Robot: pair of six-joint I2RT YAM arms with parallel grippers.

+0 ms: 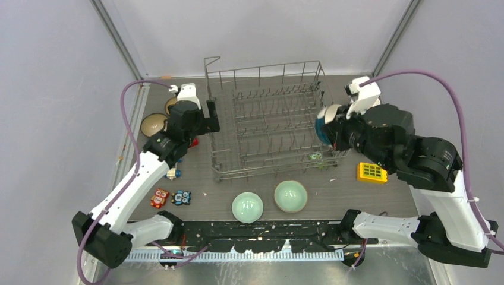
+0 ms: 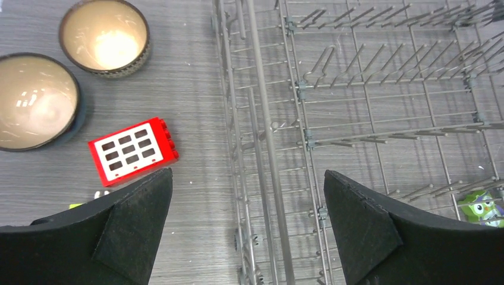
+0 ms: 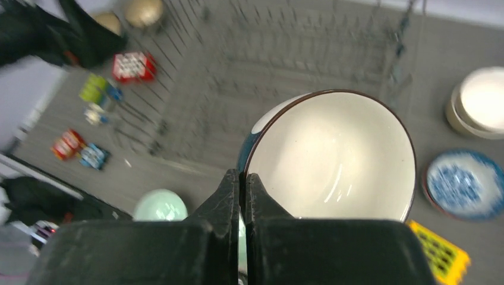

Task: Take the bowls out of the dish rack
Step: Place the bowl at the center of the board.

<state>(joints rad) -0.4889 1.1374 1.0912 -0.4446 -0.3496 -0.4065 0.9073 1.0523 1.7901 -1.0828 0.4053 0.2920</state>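
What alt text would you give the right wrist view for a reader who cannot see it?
The right gripper pinches the rim of a teal bowl with a white inside. Behind it is the blurred dish rack; a cream bowl and a blue-and-white bowl sit at the right, a mint green bowl at lower left.

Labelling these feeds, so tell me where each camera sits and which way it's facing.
Top external: above, behind the bases, facing down on the dish rack; left arm, right arm show.
Left wrist: faces down at the rack's left edge; open left gripper.
Right wrist: faces the white-lined bowl it holds; shut right gripper.
Wrist views share the red block.
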